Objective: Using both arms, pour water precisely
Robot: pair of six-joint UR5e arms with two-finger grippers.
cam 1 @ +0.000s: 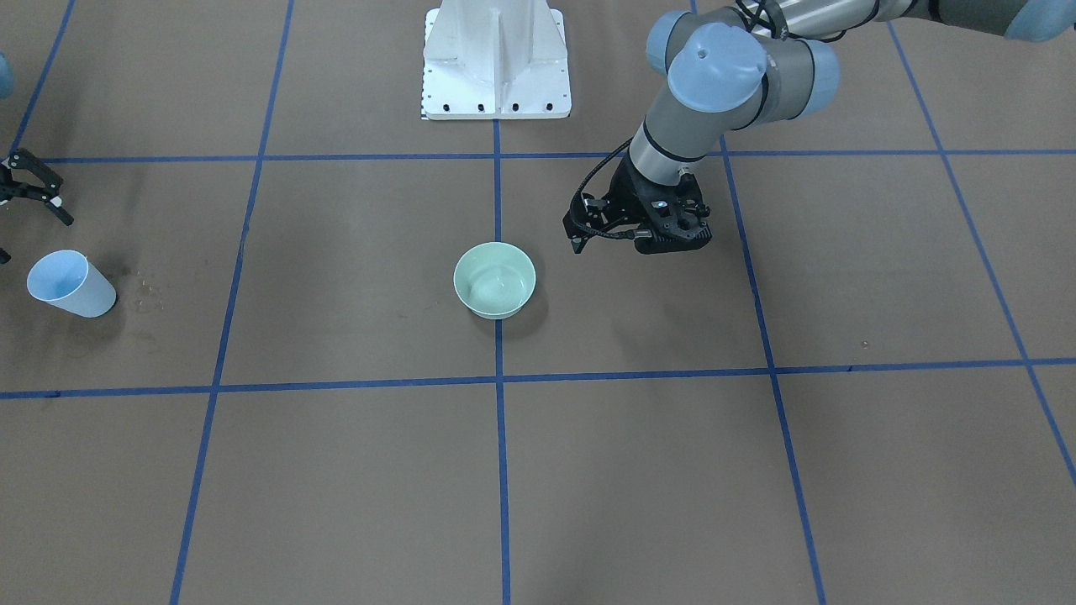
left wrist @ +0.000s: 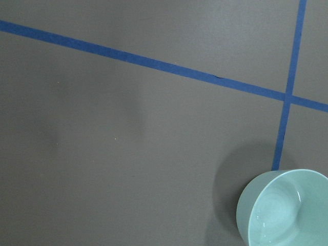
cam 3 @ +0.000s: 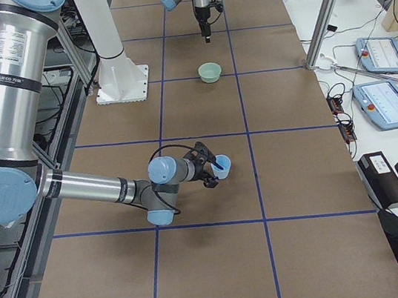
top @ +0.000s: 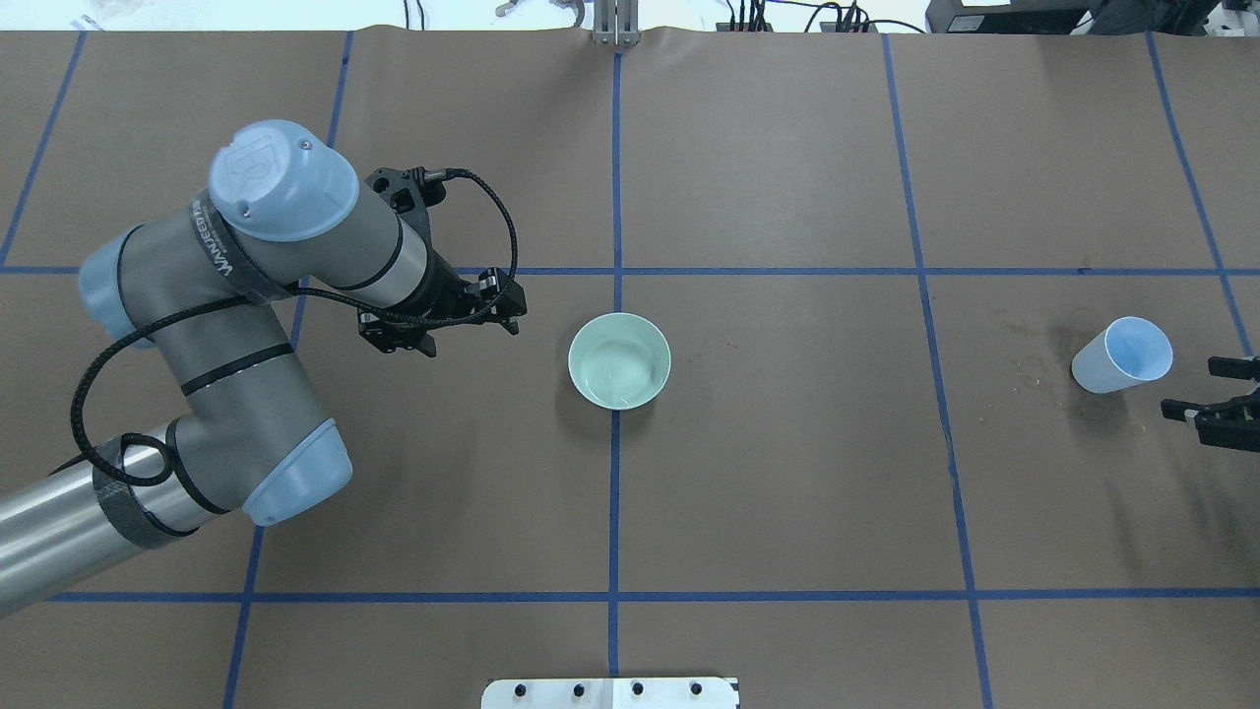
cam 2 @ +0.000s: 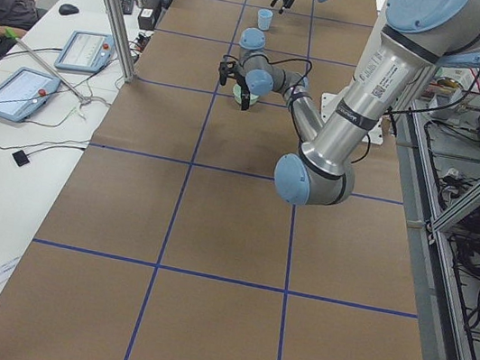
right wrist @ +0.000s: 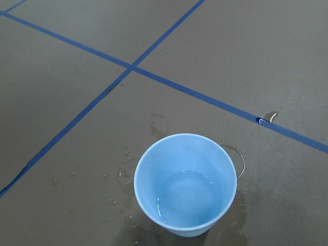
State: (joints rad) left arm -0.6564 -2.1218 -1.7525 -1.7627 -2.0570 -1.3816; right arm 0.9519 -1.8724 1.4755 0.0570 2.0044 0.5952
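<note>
Standing on a blue tape line [cam 1: 498, 353] at the middle of the brown-paper tabletop [cam 1: 353, 470], a pale green round bowl [cam 1: 494, 280] had the silver-grey left arm [cam 1: 731, 76] poised near it in the front-facing view. The left fingers [cam 1: 672, 227] touched nothing, and they were spread wide open. At that view's left edge, the right fingers [cam 1: 38, 175] were spread apart and empty, near a light blue plastic cup [cam 1: 71, 286].

From overhead, the cup stood well apart from the bowl, with the right fingers just beside it but not touching.

The right-side view showed the right arm [cam 3: 84, 185] stretched low toward the cup.

Seen from the left wrist, only part of the bowl appeared at lower right.

The right wrist camera looked into the upright cup, where the water [right wrist: 187, 200] lay shallow at the bottom, with dark wet stains [right wrist: 125, 177] on the paper around the cup.
</note>
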